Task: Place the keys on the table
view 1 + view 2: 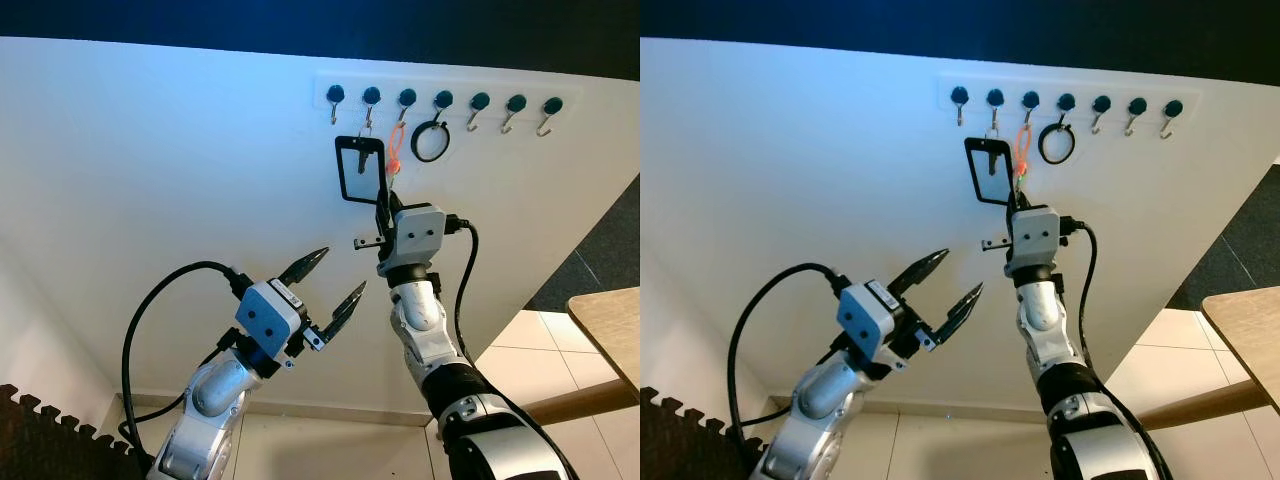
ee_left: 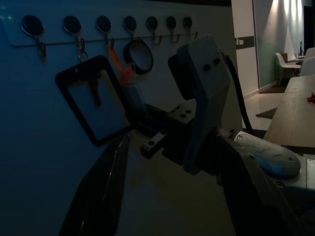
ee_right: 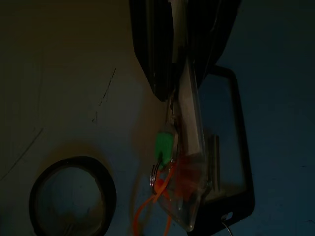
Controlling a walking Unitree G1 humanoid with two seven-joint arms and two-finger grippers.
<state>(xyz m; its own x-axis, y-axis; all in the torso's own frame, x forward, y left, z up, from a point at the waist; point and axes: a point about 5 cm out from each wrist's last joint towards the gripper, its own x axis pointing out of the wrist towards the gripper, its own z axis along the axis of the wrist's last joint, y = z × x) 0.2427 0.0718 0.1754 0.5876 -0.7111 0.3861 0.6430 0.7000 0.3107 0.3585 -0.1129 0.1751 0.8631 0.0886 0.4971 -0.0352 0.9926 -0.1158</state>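
My right gripper [image 1: 385, 192] raised at orange-looped keys [image 1: 395, 150] | hook rail [image 1: 440, 98] on wall | my left gripper [image 1: 333, 282] open, lower left

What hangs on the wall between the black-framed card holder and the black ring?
The orange key strap, with the right pincer closed at its lower end; the left eye view shows this.

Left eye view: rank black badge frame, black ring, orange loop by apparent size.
1. Black badge frame, clearly largest.
2. Black ring.
3. Orange loop, thinnest; about as tall as the ring, so that pair is close.
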